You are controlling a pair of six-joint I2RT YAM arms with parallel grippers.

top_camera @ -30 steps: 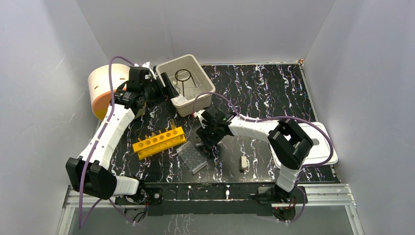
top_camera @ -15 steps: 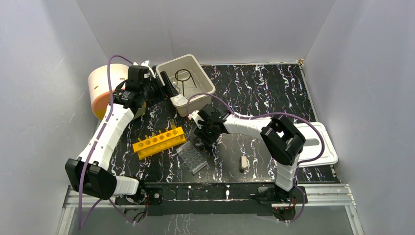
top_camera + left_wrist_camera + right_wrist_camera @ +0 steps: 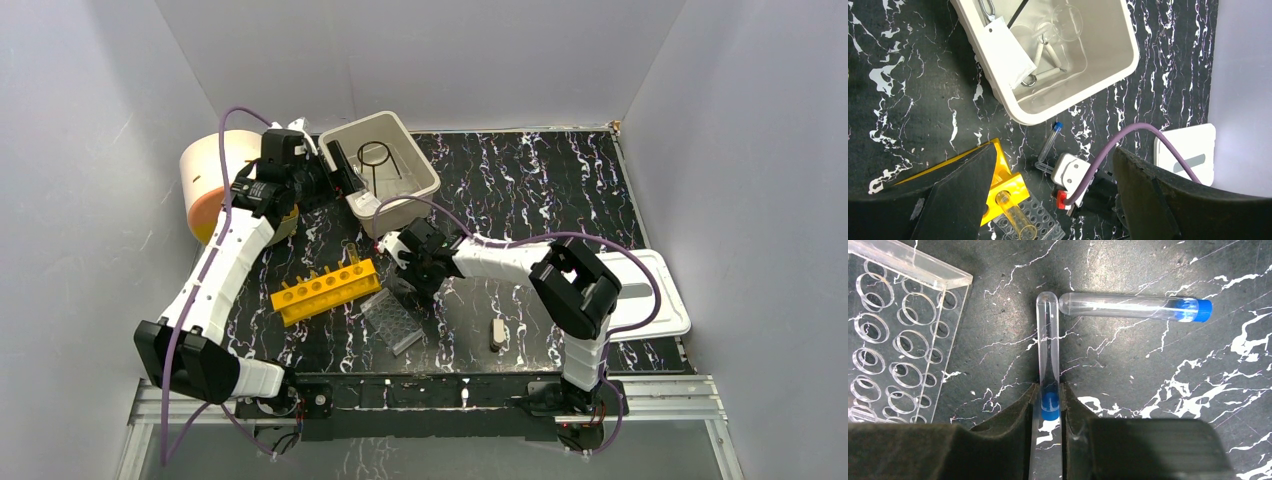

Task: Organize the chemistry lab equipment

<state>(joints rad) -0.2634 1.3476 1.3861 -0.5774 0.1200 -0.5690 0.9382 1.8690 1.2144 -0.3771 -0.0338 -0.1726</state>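
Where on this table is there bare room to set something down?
The widest bare stretch of table is far right, bordered by the beige tub, the back wall and the white lid. Crowded: in front of the tub, where the right gripper pinches a blue-capped tube beside the yellow rack and the clear well plate.

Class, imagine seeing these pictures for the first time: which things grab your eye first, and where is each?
The bright yellow rack stands out on the dark marbled table, left of centre. Beside it the right gripper pinches a blue-capped tube, a second tube lying crosswise by its rounded end. At the back sits the beige tub holding a black wire ring-stand.
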